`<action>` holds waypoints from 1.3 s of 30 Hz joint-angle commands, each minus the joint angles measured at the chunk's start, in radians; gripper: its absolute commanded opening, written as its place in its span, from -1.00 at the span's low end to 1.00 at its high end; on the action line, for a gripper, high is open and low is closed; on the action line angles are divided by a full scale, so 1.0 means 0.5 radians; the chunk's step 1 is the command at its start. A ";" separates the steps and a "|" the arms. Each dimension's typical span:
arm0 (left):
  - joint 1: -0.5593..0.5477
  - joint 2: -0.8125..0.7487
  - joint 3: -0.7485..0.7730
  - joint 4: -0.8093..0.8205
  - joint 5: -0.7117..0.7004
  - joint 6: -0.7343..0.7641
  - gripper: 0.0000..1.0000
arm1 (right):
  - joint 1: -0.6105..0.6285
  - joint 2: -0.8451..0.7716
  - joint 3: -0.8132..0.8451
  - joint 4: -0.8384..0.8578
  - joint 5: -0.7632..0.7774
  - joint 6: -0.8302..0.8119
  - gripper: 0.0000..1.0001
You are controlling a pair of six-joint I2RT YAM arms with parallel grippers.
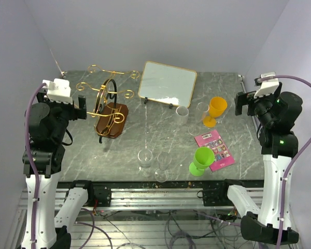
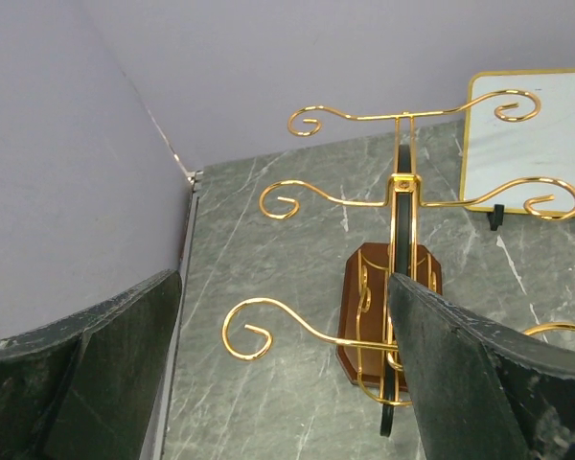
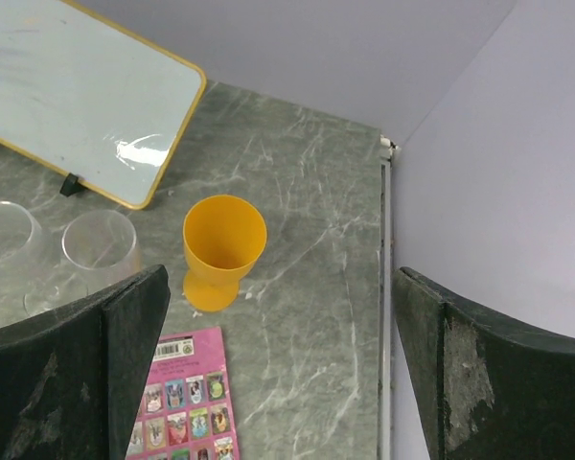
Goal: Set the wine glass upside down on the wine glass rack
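The wine glass rack is a gold wire stand with scrolled arms on a dark-brown wooden base, at the table's back left. It shows in the middle and right of the left wrist view. Two clear wine glasses stand upright near the front middle. Two more clear glasses stand further back and show in the right wrist view. My left gripper hovers just left of the rack, open and empty. My right gripper hovers at the right edge, open and empty.
A gold-framed white board leans at the back middle. An orange cup stands right of the glasses. A green cup and a pink card lie front right. Walls close in the back and both sides.
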 commanded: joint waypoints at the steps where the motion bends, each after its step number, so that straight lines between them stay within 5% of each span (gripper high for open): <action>1: 0.024 0.026 0.090 -0.033 0.180 0.036 0.99 | -0.020 0.035 0.104 -0.090 -0.098 -0.108 1.00; 19: 0.024 0.318 0.164 -0.210 0.615 0.079 0.99 | 0.010 0.389 0.229 -0.540 -0.738 -0.457 0.87; 29: 0.024 0.369 0.150 -0.189 0.630 0.090 0.99 | 0.512 0.801 0.239 -0.314 -0.047 -0.105 0.52; 39: 0.024 0.350 0.129 -0.168 0.638 0.120 0.98 | 0.685 1.082 0.380 -0.286 0.184 -0.038 0.17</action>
